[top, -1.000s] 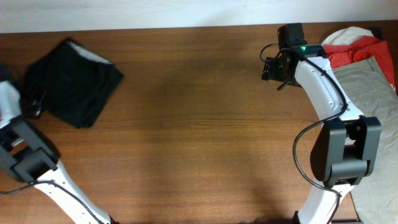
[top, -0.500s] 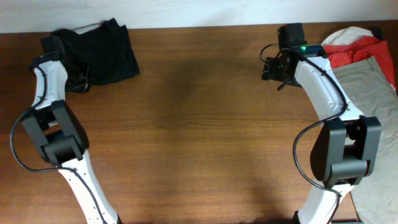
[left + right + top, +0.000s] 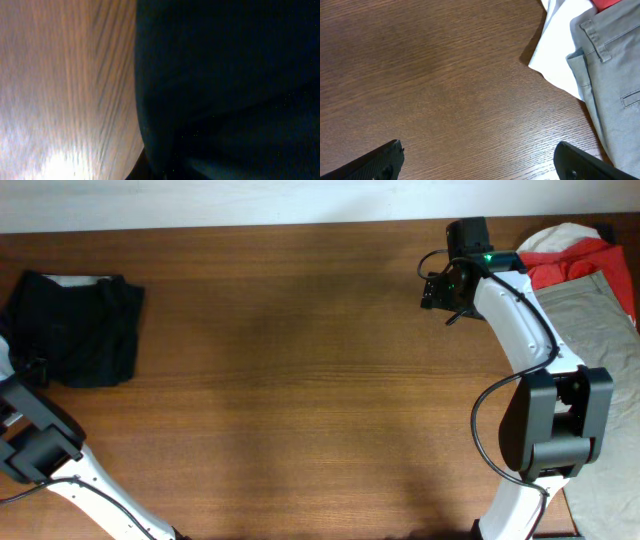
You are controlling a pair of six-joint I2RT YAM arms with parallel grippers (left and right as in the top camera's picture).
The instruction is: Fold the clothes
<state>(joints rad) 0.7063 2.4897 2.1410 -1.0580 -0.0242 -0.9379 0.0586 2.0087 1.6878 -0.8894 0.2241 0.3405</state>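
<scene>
The black garment (image 3: 75, 328) lies bunched and wrinkled at the far left of the table, with a pale strip at its top edge. My left gripper (image 3: 38, 365) is at its lower left corner and holds it. In the left wrist view the dark fabric (image 3: 225, 85) fills the right side and hides the fingers. My right gripper (image 3: 440, 290) hangs open and empty over bare wood at the back right; its two finger tips (image 3: 480, 160) stand wide apart, left of the pile.
A pile at the right edge holds khaki-grey trousers (image 3: 590, 310), a red piece (image 3: 565, 262) and a white piece (image 3: 560, 235). The white piece (image 3: 555, 55) and khaki trousers (image 3: 612, 80) show in the right wrist view. The table (image 3: 300, 380) is brown wood.
My left arm swung the black garment from the left to the back edge, then back down to the far left. The right arm has not moved.
</scene>
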